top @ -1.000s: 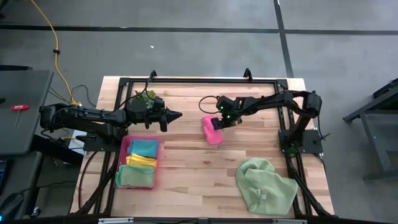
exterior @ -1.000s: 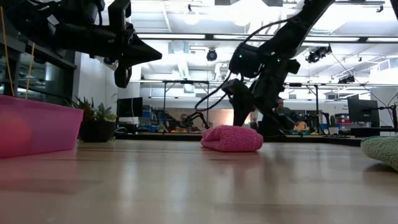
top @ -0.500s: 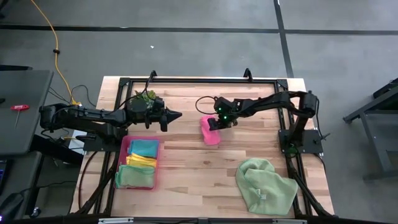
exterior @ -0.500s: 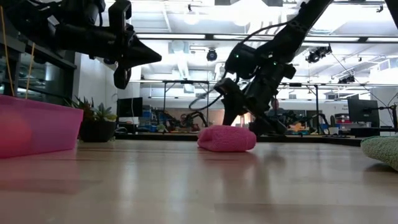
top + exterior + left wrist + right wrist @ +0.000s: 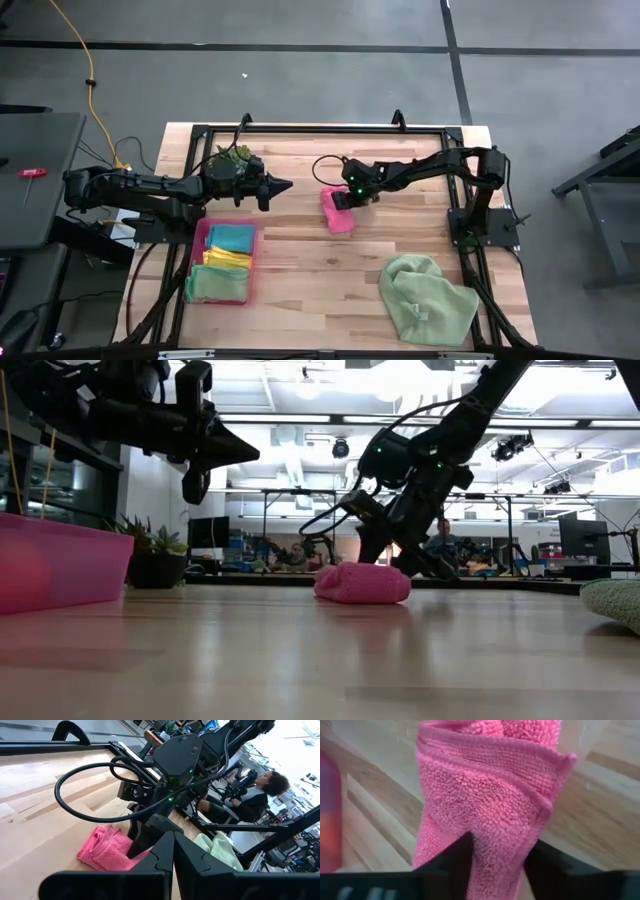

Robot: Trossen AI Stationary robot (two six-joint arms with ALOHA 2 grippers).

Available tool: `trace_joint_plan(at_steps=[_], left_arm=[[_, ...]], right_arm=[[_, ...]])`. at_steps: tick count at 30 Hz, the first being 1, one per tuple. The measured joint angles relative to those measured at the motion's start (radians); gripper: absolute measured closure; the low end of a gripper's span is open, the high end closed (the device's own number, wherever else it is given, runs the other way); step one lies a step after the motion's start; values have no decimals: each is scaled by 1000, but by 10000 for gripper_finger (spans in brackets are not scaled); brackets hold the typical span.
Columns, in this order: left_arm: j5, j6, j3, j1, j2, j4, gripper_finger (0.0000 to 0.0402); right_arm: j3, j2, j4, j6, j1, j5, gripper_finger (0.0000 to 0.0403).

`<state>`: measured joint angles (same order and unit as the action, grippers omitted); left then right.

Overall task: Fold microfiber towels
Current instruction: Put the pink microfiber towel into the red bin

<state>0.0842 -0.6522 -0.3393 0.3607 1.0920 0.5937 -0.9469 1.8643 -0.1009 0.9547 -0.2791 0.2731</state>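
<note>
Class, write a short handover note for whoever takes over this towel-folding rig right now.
Right gripper: fingers astride the folded pink towel at mid-table; grip not confirmed.
Left gripper: shut, empty, waiting above the table by the plant.
Done: teal towel, yellow towel and a green towel lie folded in the pink tray.
Left: tray the pink towel; fold the crumpled green towel near the right front corner.

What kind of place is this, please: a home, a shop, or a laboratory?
Most likely a robotics laboratory or workshop. A wooden table carries two mounted robot arms, more robot arms stand on benches in the room behind, and a person sits among equipment under industrial ceiling lights.
</note>
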Motion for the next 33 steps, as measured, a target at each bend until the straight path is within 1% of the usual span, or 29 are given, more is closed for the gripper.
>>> trace_joint_plan(at_steps=[5,6,7,11,14,16,18,22,24,28,30,33], left_arm=[[0,3,0,0,0,0,402],[-1,8,0,0,0,0,401],[-1,10,0,0,0,0,401],[11,1,0,12,0,1,401],[53,-1,0,33,-1,13,402],[89,-16,-5,52,-11,15,401],[122,-18,-23,73,-18,14,402],[133,36,-86,110,-20,-15,402],[129,82,-141,128,-13,-75,401],[113,215,-286,168,7,-316,385],[111,295,-360,183,29,-399,366],[121,347,-450,199,70,-450,325]], right_arm=[[1,2,8,-42,-2,-14,364],[1,3,17,-50,-2,-14,382],[2,0,30,-59,-3,-14,391],[2,-24,48,-103,-27,-8,396],[2,-79,46,-177,-60,8,399],[2,-131,32,-238,-88,25,400],[2,-187,32,-317,-118,69,401],[-17,-291,4,-501,-153,137,402],[-33,-332,-23,-618,-150,157,402],[-81,-373,-74,-832,-117,167,402],[-113,-374,-123,-932,-95,163,402],[-155,-372,-202,-1055,-58,99,402]])
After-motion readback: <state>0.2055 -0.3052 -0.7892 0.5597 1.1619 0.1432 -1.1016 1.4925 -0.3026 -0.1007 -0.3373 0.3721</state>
